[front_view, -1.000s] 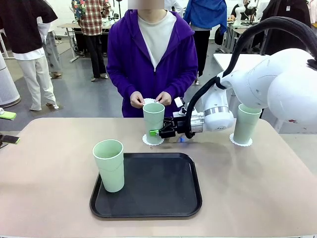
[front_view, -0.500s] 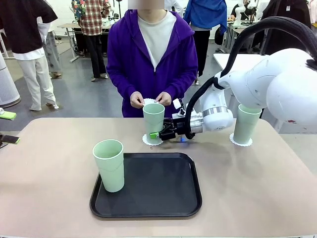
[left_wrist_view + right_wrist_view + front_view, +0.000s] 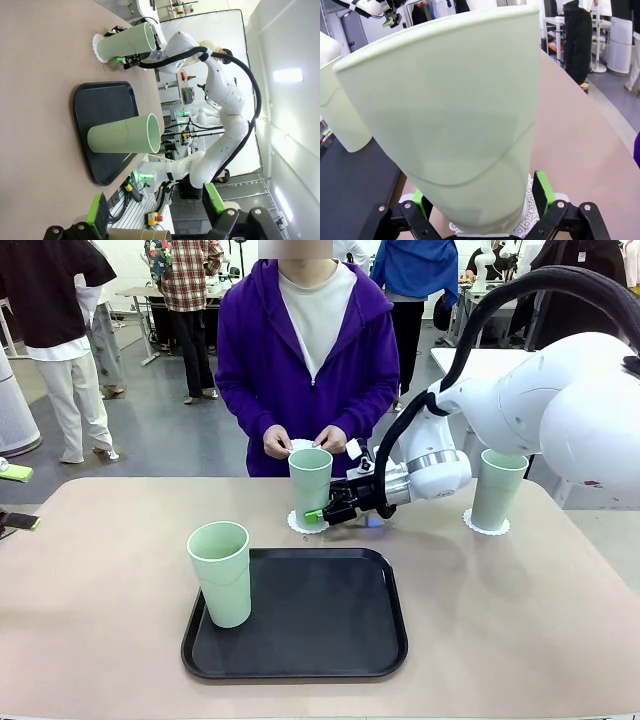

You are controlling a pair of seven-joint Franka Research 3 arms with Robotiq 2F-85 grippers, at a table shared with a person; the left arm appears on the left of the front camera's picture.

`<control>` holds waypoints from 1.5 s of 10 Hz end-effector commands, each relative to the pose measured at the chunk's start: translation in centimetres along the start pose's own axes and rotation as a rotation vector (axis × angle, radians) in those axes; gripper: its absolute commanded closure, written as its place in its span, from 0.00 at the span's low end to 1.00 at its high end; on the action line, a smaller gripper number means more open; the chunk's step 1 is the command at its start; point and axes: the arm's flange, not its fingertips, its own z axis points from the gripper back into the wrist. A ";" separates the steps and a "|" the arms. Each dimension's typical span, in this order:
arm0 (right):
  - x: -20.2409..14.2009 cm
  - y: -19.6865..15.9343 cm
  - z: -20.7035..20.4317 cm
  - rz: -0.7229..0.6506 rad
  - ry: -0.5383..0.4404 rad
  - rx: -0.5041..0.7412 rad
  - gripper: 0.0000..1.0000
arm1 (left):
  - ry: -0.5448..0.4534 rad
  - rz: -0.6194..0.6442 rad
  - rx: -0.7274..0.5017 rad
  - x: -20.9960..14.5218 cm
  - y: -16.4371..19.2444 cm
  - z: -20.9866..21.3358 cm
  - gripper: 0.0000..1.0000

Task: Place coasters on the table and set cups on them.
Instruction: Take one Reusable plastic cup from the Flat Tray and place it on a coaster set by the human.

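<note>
Where the right arm (image 3: 560, 410) reaches across the middle of the table (image 3: 520, 640), the right gripper (image 3: 317, 512) is seen low at the base of the middle cup (image 3: 311, 480). That cup is stood upright on a scalloped white coaster (image 3: 300, 524) at the far side, just in front of the person (image 3: 310, 350). In the right wrist view the jaws are set apart on either side of the cup's foot. A sliver of coaster is visible between one green pad (image 3: 543, 190) and the cup wall, so the cup is straddled rather than squeezed. A second cup (image 3: 497, 490) is stood on its own coaster (image 3: 486, 529) at the far right. The third cup (image 3: 222, 575) is stood upright on the left part of the black tray (image 3: 330, 640), which lies near the middle of the table. A further coaster (image 3: 302, 445) is held in the person's hands (image 3: 277, 441). In the left wrist view the left gripper (image 3: 156, 200) is held with its jaws wide and nothing between them.
</note>
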 end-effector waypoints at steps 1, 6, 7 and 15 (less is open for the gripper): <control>1.3 0.3 0.6 -0.007 0.077 -0.017 0.00 | -0.009 -0.016 -0.018 0.1 -0.1 0.0 0.00; 2.4 0.7 2.6 -0.011 0.095 -0.058 0.00 | -0.009 -0.016 -0.018 0.1 -0.1 0.0 0.00; 2.4 0.7 2.8 -0.013 0.095 -0.061 0.00 | -0.009 -0.016 -0.018 0.1 -0.1 0.0 0.00; 2.1 0.9 2.7 -0.026 0.098 -0.061 0.00 | -0.009 -0.016 -0.018 0.1 -0.1 0.0 0.00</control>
